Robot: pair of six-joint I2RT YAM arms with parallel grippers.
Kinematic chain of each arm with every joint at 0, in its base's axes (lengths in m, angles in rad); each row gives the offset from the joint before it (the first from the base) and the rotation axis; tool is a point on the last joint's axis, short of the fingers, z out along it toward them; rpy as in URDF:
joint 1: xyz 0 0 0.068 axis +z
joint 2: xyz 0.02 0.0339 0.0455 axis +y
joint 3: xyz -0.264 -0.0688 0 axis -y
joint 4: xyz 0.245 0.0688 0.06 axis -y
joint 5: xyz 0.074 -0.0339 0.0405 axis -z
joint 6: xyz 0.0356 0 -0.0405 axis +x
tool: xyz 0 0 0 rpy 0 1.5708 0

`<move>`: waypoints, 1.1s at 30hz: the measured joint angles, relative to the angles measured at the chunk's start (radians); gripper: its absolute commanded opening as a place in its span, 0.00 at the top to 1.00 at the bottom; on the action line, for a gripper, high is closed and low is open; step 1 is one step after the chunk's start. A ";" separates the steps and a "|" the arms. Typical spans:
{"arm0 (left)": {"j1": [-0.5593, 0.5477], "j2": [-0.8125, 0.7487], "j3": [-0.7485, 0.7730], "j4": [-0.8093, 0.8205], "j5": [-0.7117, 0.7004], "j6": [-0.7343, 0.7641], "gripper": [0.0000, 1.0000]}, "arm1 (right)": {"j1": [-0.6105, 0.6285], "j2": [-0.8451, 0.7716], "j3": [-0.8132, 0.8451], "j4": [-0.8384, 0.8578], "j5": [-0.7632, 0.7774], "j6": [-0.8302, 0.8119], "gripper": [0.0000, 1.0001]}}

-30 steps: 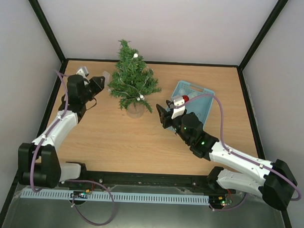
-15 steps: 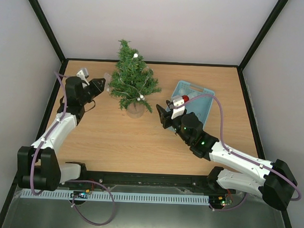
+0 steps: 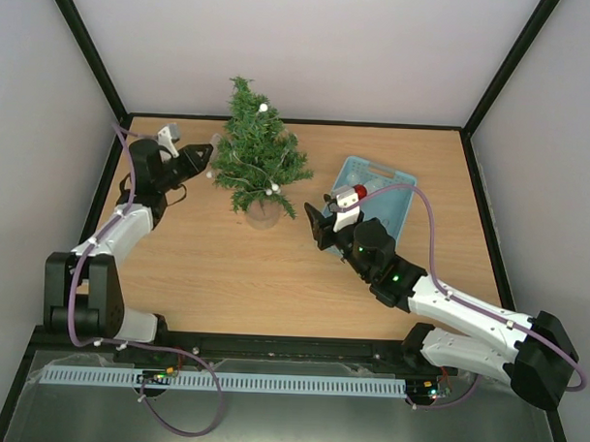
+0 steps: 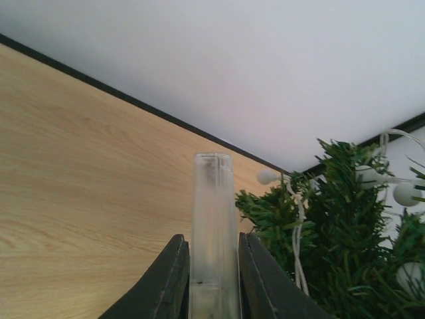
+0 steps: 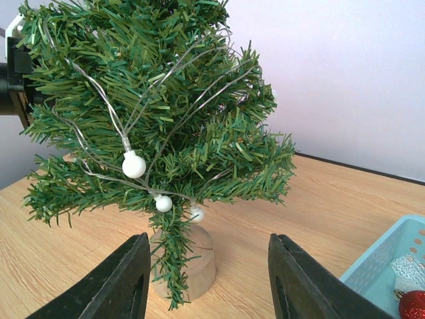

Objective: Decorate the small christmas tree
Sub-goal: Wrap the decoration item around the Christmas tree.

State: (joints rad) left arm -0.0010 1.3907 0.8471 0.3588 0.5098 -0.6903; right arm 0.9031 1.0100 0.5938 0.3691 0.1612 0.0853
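1. Found the small christmas tree upright on its round wooden base, long axis vertical, tip up, toward the far middle of the table.
2. Saw thin wire with white bulbs strung through its branches.
3. Noted the left gripper just left of the tree, jaws narrowed onto a clear plastic bar.
4. Noted the right gripper at the tree's near right, jaws parted, holding nothing.
5. Made out light wood underneath, a blue basket to the right, pale walls.
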 measured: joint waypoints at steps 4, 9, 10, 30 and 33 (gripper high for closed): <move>0.000 0.020 0.005 0.056 0.063 0.010 0.84 | 0.000 0.000 0.000 0.000 0.000 -0.001 0.53; 0.000 0.041 0.009 0.138 0.134 0.002 0.84 | 0.000 0.002 0.000 0.000 -0.002 -0.003 0.53; 0.000 0.048 0.012 0.147 0.146 0.002 0.84 | 0.000 0.004 0.000 0.000 -0.003 -0.003 0.53; 0.000 0.156 0.045 0.175 0.220 0.001 0.78 | 0.000 0.014 0.005 0.000 -0.013 -0.003 0.53; 0.000 0.156 0.050 0.165 0.214 0.006 0.75 | 0.000 0.013 0.005 0.000 -0.015 -0.002 0.53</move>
State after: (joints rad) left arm -0.0010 1.5471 0.8970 0.5240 0.7235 -0.6842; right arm 0.9031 1.0229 0.5983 0.3695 0.1463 0.0830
